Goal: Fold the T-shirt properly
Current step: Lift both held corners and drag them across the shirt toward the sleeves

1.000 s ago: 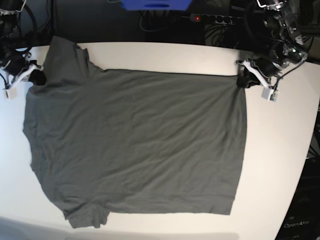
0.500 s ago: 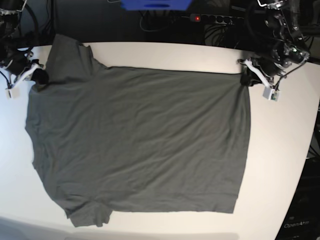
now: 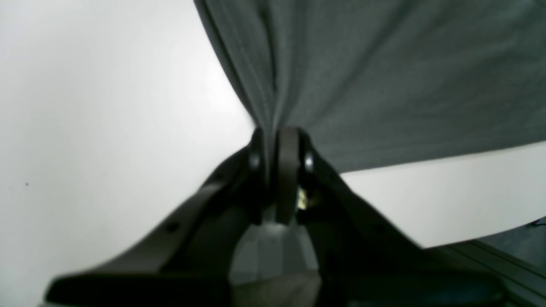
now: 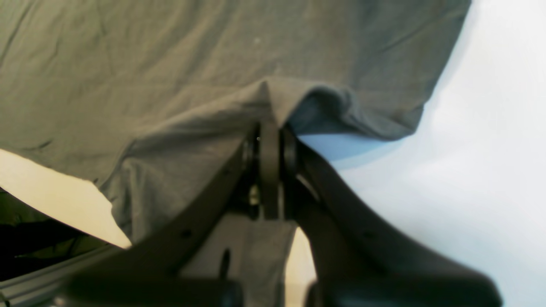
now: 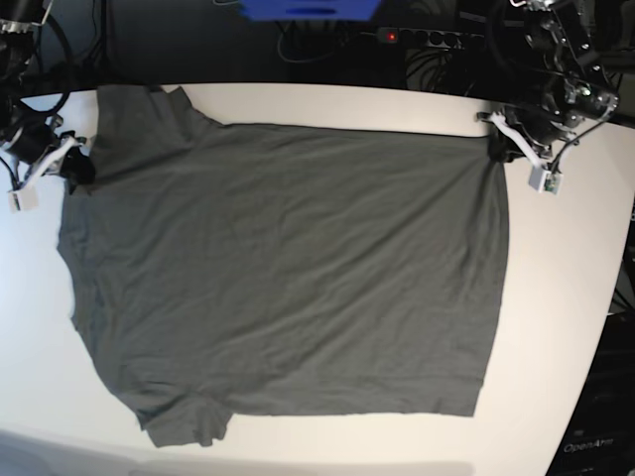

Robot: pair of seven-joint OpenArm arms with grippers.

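The dark grey T-shirt [image 5: 288, 268] lies spread flat on the white table [image 5: 566, 297], collar side toward the left and hem toward the right. My left gripper [image 5: 506, 147] is shut on the hem's far right corner; in the left wrist view the T-shirt [image 3: 384, 76] fans out taut from the left gripper [image 3: 279, 140]. My right gripper [image 5: 77, 167] is shut on the shoulder edge at the far left; in the right wrist view the T-shirt [image 4: 170, 85] rises in a small pinched ridge at the right gripper [image 4: 271, 128].
A black power strip [image 5: 422, 38] with a red light and cables lies behind the table's far edge, beside a blue object [image 5: 308, 8]. The table's rounded right edge [image 5: 610, 327] curves toward the front. Bare table shows to the right of the hem.
Both grippers have moved to the right, the left one also toward the far edge and the right one slightly toward the front, dragging the T-shirt with them. The cloth has been pulled tauter and its far edge has straightened.
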